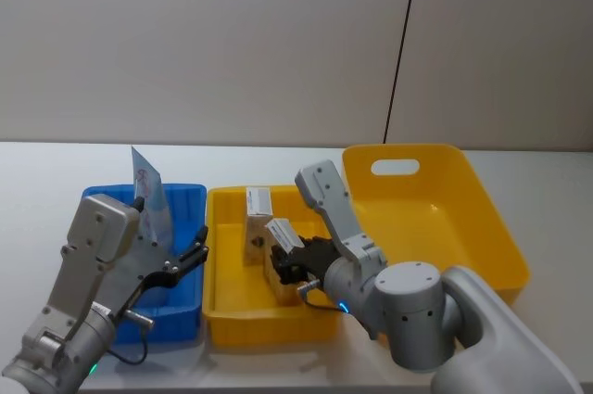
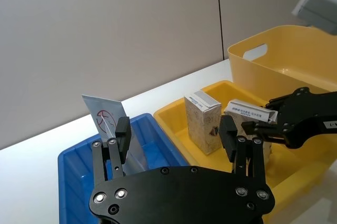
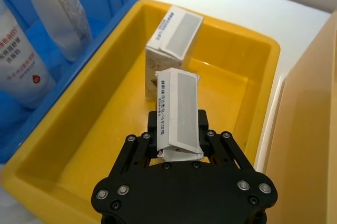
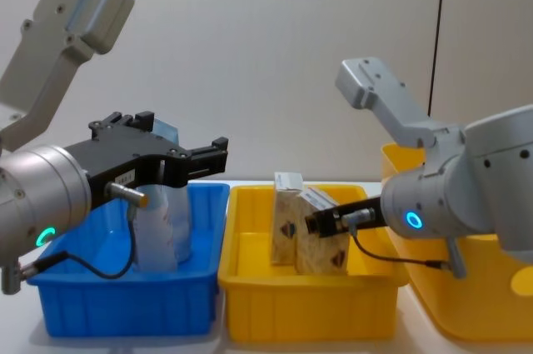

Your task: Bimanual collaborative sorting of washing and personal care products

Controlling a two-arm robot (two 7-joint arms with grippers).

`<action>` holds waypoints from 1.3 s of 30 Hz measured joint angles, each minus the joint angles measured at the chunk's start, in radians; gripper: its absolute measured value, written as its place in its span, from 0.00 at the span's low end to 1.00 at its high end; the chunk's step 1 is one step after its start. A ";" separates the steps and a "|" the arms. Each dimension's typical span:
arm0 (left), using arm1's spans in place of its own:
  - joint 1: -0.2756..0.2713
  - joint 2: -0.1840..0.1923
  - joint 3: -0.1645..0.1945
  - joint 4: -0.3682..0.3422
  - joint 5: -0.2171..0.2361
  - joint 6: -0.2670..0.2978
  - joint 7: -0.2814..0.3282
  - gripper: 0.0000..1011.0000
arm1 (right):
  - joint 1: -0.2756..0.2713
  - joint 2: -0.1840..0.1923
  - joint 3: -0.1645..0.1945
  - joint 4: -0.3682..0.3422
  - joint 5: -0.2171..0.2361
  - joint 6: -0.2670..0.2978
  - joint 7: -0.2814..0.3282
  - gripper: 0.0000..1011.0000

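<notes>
My right gripper (image 1: pixel 293 270) is down inside the small yellow bin (image 1: pixel 220 255), shut on a cream carton (image 3: pixel 178 109) that leans tilted between its fingers. A second cream carton (image 1: pixel 257 223) stands upright just beyond it in the same bin. In the blue bin (image 1: pixel 188 194) a pale blue squeeze tube (image 1: pixel 148 192) stands on end, and a white bottle with red print (image 3: pixel 21 60) sits beside it. Over the blue bin's near side hangs my left gripper (image 1: pixel 188 260), open and holding nothing, with the tube just behind its fingers (image 2: pixel 122 133).
A large yellow bin (image 1: pixel 482 218) with a handle slot stands upright at the right, close to the small yellow one. The three bins sit side by side on a white table (image 1: pixel 37 171). A plain wall rises behind.
</notes>
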 joint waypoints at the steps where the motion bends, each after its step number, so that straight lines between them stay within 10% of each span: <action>1: 0.000 0.000 0.000 0.000 0.000 0.000 0.000 0.99 | -0.001 0.001 0.000 -0.003 0.000 -0.003 0.002 0.36; 19: 0.000 0.000 0.000 0.000 0.000 0.000 0.000 0.99 | -0.044 0.046 0.054 -0.191 0.027 -0.088 0.056 0.36; 39: 0.000 0.000 0.000 0.000 0.000 0.000 0.000 0.99 | -0.136 0.140 0.235 -0.464 0.043 -0.128 0.019 0.36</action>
